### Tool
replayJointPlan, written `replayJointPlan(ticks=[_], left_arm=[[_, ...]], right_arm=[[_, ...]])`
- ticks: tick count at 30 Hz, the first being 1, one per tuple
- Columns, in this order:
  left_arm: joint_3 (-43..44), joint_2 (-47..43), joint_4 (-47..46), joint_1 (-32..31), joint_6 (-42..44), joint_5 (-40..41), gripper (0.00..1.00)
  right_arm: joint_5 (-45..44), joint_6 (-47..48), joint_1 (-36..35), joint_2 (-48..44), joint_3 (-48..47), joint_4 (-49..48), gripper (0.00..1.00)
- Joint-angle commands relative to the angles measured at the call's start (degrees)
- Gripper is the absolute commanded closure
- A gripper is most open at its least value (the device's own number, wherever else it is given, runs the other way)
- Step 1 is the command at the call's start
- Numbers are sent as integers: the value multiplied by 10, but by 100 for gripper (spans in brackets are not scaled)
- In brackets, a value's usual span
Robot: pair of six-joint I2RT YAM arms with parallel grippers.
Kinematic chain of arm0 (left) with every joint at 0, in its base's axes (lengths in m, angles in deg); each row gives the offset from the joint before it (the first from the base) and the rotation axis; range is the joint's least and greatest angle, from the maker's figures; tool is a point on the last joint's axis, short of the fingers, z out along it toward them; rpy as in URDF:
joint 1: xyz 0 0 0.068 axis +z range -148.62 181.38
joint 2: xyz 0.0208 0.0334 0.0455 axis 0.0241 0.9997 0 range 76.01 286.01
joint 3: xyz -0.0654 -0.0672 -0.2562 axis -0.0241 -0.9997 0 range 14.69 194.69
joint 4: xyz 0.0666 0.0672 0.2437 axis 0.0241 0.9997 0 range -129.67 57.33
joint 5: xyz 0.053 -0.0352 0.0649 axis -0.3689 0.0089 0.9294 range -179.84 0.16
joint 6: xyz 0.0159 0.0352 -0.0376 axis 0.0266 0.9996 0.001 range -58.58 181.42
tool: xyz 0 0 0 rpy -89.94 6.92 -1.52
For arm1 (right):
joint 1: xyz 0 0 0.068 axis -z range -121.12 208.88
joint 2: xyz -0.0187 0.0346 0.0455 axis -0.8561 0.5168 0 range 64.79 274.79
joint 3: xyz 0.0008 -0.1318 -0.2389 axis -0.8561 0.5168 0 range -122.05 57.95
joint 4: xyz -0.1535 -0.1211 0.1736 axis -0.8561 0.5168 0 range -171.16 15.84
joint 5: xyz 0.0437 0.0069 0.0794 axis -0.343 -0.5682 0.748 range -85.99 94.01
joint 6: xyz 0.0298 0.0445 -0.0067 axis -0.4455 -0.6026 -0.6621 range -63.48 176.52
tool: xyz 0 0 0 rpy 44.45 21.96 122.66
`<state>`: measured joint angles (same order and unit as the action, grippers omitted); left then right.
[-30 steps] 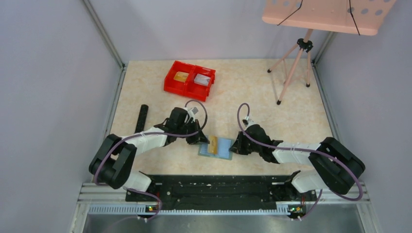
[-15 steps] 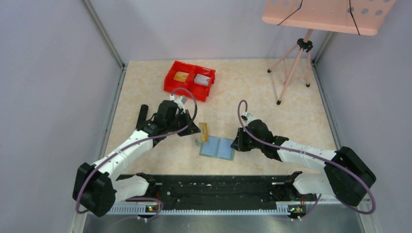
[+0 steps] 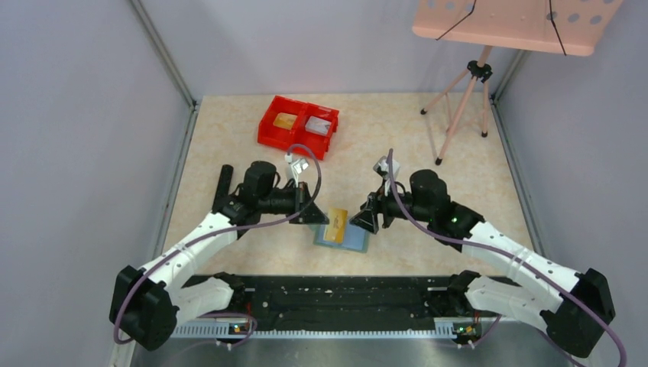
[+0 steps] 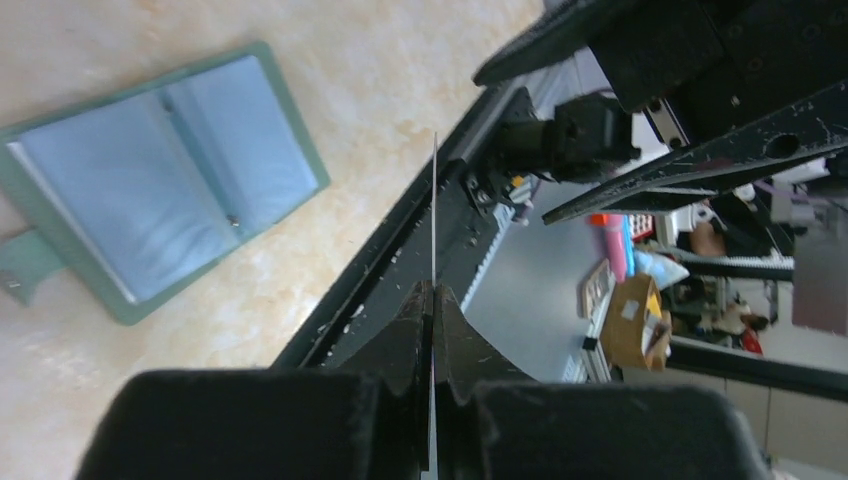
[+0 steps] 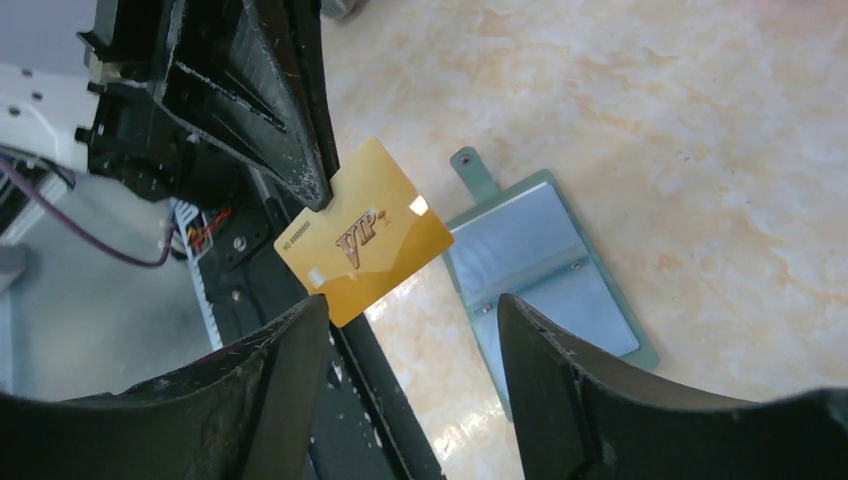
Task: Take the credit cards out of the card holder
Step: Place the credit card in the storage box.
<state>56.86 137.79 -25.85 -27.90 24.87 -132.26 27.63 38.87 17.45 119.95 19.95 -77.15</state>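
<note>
**Gold credit card held above the open card holder.**
The left claw [image 3: 321, 219] is clamped on one edge of the gold credit card [image 5: 365, 232] and holds it in the air over the card holder [image 3: 345, 238]. The holder lies spread open on the table [image 3: 458, 191], near the front edge. The right claw [image 3: 358, 222], jaws apart, sits just beside the card's free edge. The red bin [image 3: 298, 126] stands well apart, toward the far side.

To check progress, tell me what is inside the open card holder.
Only pale blue-grey pockets show in the card holder; whether cards sit inside them is hidden. The gold card is out, pinched by the left jaws.
</note>
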Motion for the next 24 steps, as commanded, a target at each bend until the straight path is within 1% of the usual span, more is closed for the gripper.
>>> replayJointPlan(ticks=[1, 5, 10, 11, 12, 15, 16, 17, 18, 20, 21, 22, 23, 24], left_arm=[[-12, -1, -66, -20, 5, -102, 100], [0, 8, -56, -33, 20, -113, 100], [6, 16, -58, -36, 26, -125, 100], [7, 16, -58, -36, 28, -125, 100], [8, 17, -56, -36, 29, -124, 100], [9, 18, -55, -35, 31, -121, 100], [10, 18, -53, -35, 32, -117, 100], [12, 18, -46, -35, 33, -110, 100], [18, 17, -31, -34, 34, -74, 93], [31, 14, 1, -28, 37, -19, 79], [36, 11, 9, -21, 35, -6, 73], [38, 7, 8, -13, 26, -1, 61], [37, 1, 2, -3, 18, 0, 56], [37, -5, -8, 7, 8, 1, 53]], right_arm=[[73, 81, 6, 6, -47, 63, 35], [117, 88, 6, 34, -62, 63, 36], [182, 88, 6, 66, -66, 43, 41], [191, 87, 6, 70, -66, 39, 45], [199, 83, 6, 73, -64, 32, 53], [208, 55, 6, 75, -49, -4, 84], [214, 41, 6, 74, -43, -21, 92], [216, 26, 6, 73, -37, -34, 98], [210, 12, 6, 73, -33, -54, 100], [191, -20, 9, 71, -27, -71, 100], [179, -41, 11, 69, -24, -79, 100], [167, -63, 14, 65, -20, -90, 100], [153, -85, 16, 59, -15, -104, 100], [140, -108, 17, 51, -9, -119, 100]])
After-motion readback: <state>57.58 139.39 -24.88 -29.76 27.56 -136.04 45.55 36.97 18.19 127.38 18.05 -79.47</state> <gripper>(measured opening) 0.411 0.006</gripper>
